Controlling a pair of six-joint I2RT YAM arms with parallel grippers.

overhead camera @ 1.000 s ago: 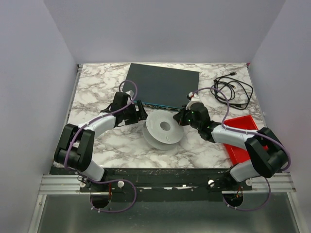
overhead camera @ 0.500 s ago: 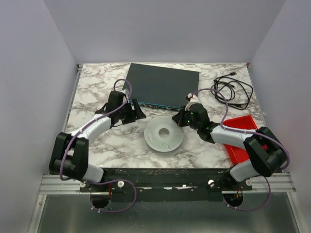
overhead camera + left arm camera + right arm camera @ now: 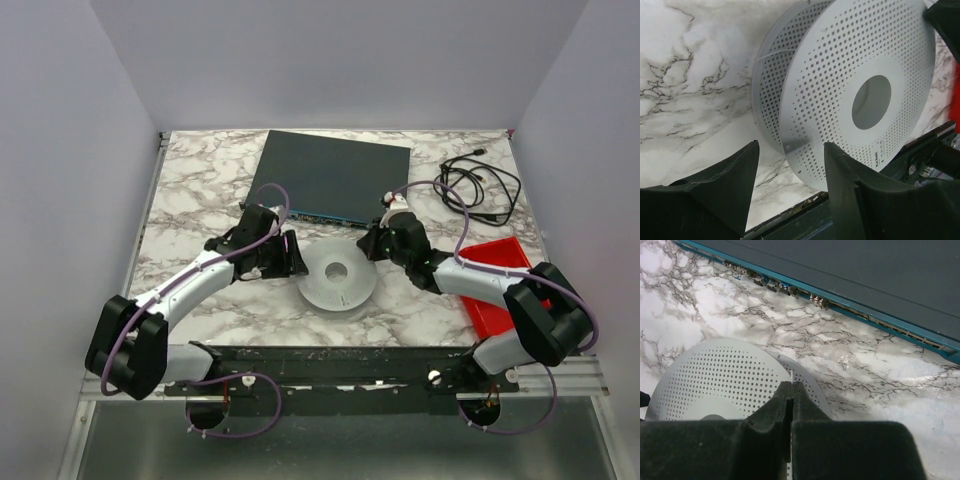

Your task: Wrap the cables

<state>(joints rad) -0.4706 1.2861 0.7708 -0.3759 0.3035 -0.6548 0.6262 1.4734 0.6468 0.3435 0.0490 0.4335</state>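
Note:
A white perforated spool (image 3: 337, 272) lies flat on the marble table between my two grippers. It also shows in the left wrist view (image 3: 855, 85) and the right wrist view (image 3: 725, 375). My right gripper (image 3: 368, 243) sits at the spool's far right rim. In the right wrist view its jaws (image 3: 791, 385) are shut on the thin white wire (image 3: 791, 376), of which only a short stub shows above the fingertips. My left gripper (image 3: 292, 258) is open at the spool's left rim. In the left wrist view (image 3: 790, 170) the spool's edge lies between its fingers. More of the wire shows there between the spool's two flanges.
A dark flat network switch (image 3: 335, 175) lies behind the spool, its port edge facing it (image 3: 790, 290). Thicker black cords (image 3: 480, 187) are coiled at the back right. A red tray (image 3: 495, 280) stands at the right, under the right arm.
The spool stood tilted at the left gripper a second ago and now lies flat. The left gripper drew back, then came back to the spool's left rim. The right gripper has barely moved.

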